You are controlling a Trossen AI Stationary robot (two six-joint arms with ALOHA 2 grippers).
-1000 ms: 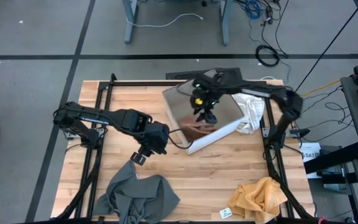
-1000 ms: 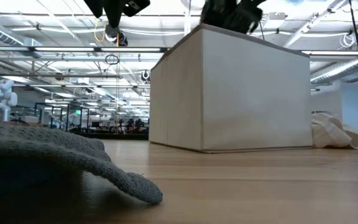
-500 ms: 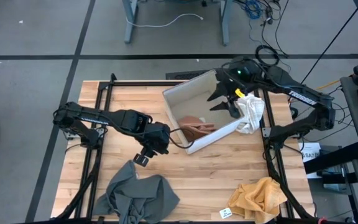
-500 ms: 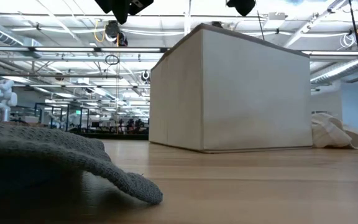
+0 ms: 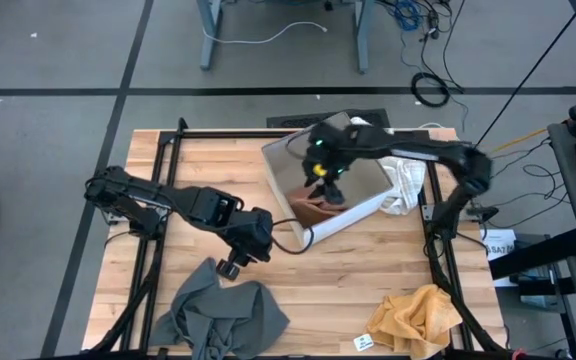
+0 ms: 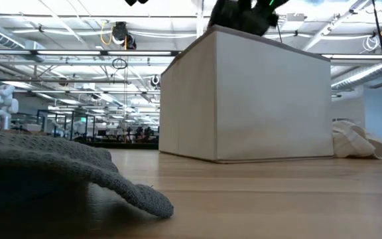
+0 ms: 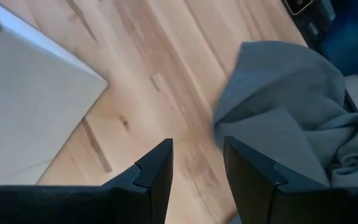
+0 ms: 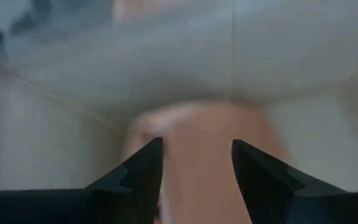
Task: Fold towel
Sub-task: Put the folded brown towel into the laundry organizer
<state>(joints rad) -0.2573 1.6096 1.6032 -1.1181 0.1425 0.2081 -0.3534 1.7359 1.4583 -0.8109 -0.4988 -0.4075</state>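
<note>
Even, bright overhead light fills the high view, with soft short shadows. In the low view, ceiling strip lights (image 6: 58, 53) glare from ten to two o'clock, and the near grey towel (image 6: 52, 169) is soft. The right wrist view is heavily blurred beyond the claw's fingers.

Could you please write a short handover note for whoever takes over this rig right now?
Left claw: open, empty, above the bare table just short of the grey towel.
Right claw: open, empty, over the white bin, pointing at the brown towel inside it.
Other cloths: a white one beside the bin, a yellow one at the table's near right corner.
Done: the brown towel lies in the bin.
Left: the grey towel is crumpled and not yet grasped; the white and yellow cloths also lie unfolded.
</note>
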